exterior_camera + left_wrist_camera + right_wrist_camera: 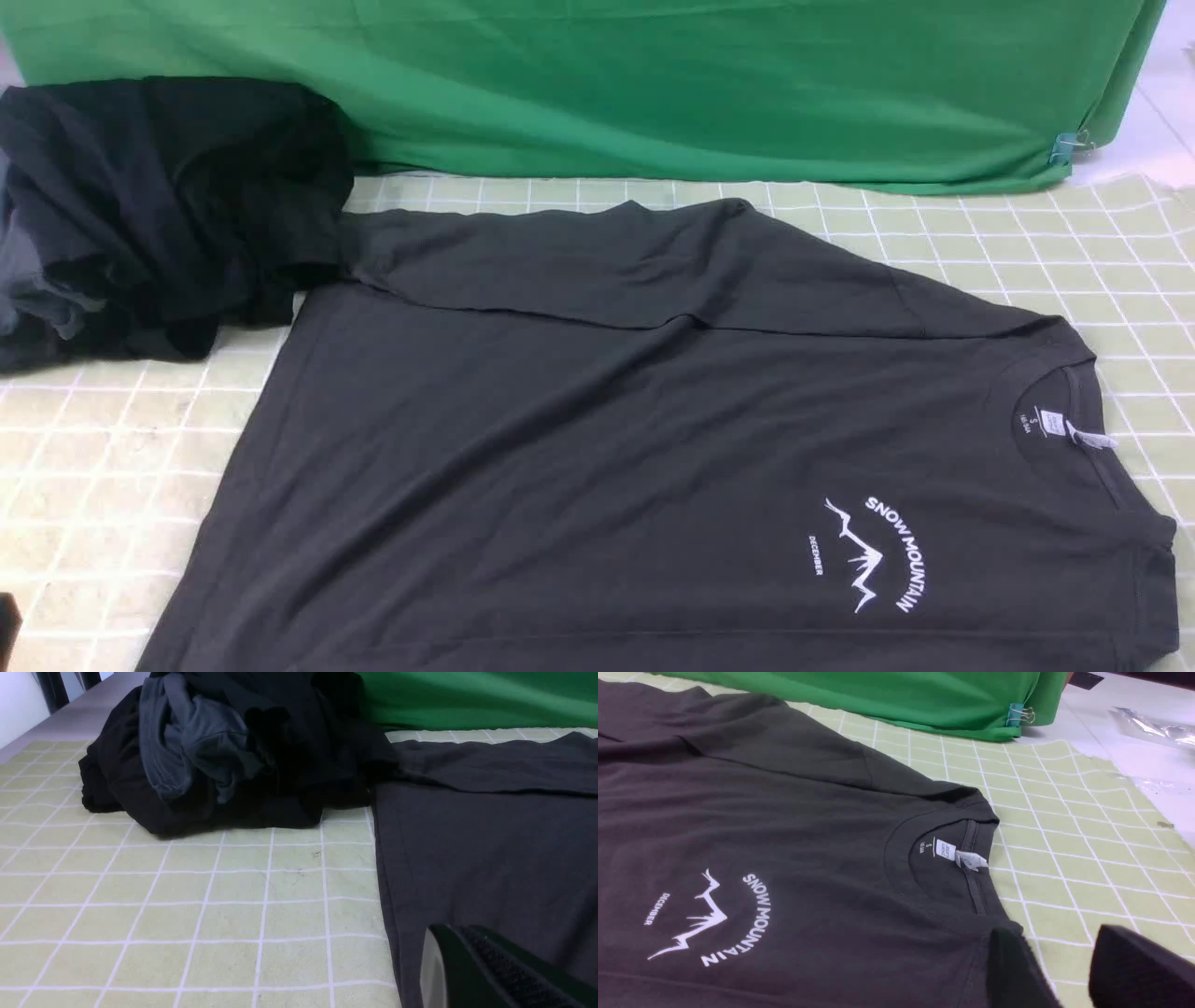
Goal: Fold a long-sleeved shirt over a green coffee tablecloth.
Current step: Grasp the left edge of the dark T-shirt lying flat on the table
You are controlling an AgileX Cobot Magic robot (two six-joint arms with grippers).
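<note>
Shirt spread flat on the checked cloth, my hands low at either end.

The green coffee tablecloth [1027, 243] lies under everything. The long-sleeved shirt [607, 448] rests flat on it, print up, collar toward my right and hem toward my left, with the far sleeve folded across the body. Behind it runs a plain green fabric [653, 84]. At far left a black bundle of garments [159, 205] sits against the sleeve's end. My left hand [467, 961] is clenched over the shirt's hem edge; I cannot tell whether any cloth is caught in it. My right hand [1064, 975] is released beside the collar, with bare tablecloth showing between its fingers. A small binder clip [1064, 145] pinches the green fabric's right corner.
</note>
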